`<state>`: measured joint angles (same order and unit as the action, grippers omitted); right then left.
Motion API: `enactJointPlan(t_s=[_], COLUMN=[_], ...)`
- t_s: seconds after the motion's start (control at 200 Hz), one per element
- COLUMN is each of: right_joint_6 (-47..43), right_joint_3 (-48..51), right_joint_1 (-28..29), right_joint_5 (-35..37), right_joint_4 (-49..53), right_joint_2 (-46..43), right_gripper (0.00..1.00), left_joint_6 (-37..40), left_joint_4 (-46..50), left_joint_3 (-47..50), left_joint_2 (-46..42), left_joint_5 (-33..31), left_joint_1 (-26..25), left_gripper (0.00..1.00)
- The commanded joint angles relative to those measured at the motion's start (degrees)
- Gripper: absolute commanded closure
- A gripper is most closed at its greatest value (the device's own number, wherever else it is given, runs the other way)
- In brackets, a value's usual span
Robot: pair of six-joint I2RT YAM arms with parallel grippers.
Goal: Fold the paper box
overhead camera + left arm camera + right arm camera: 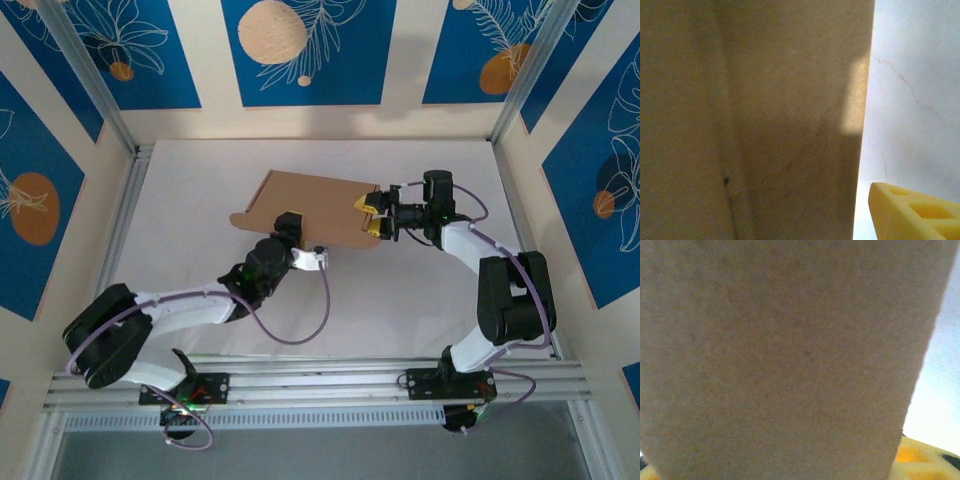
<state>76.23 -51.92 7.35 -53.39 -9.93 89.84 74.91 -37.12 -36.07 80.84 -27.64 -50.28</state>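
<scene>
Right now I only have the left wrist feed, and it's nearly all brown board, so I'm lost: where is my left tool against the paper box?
Observer: In the top camera, the left tool sits at the near edge of the paper box, about midway along it.
Operator: Is the other arm on it?
Observer: The right tool is at the box's right edge, its yellow fingers visibly apart.
Operator: Any walls up yet?
Observer: None I can make out. It looks like a flat sheet held above the white table, with a small tab sticking out at its left corner.
</scene>
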Motion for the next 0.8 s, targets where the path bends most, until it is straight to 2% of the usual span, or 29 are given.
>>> enactJointPlan(t_s=[0.0, 0.215, 0.32, 0.42, 0.51, 0.605, 0.715, 0.795], right_joint_6=[1.4, 0.8, 0.3, -0.9, -4.5, -10.2, -18.7, -22.9], right_joint_3=[0.7, 0.9, 1.0, 0.4, -1.2, -3.9, -7.5, -8.7], right_joint_1=[0.5, 0.6, 0.6, 0.6, 0.5, -0.1, -1.7, -3.6], right_joint_5=[-3.0, -3.0, -2.8, -2.4, -0.7, 2.1, 7.5, 11.0], right_joint_4=[-1.1, 0.4, 1.1, 2.9, 8.3, 17.4, 30.8, 36.7], right_joint_2=[-2.6, -3.6, -3.9, -4.4, -5.5, -7.6, -10.5, -13.4], right_gripper=[0.57, 0.57, 0.56, 0.52, 0.41, 0.32, 0.28, 0.26], left_joint_6=[2.8, 2.0, 0.8, -1.0, -4.1, -8.7, -15.5, -19.8], left_joint_4=[-6.4, -6.8, -3.0, 4.9, 13.3, 23.9, 39.5, 49.8], left_joint_3=[-2.1, -3.1, -3.5, -4.5, -6.4, -9.3, -14.1, -18.2], left_joint_2=[1.9, 1.3, -0.3, -2.3, -4.4, -7.0, -9.4, -9.7], left_joint_5=[-2.7, -4.0, -4.2, -4.1, -3.8, -3.1, -0.4, 1.5], left_joint_1=[-0.7, -1.0, -1.4, -1.8, -2.0, -2.1, -2.0, -2.0], left_gripper=[0.34, 0.48, 0.54, 0.55, 0.54, 0.54, 0.55, 0.56])
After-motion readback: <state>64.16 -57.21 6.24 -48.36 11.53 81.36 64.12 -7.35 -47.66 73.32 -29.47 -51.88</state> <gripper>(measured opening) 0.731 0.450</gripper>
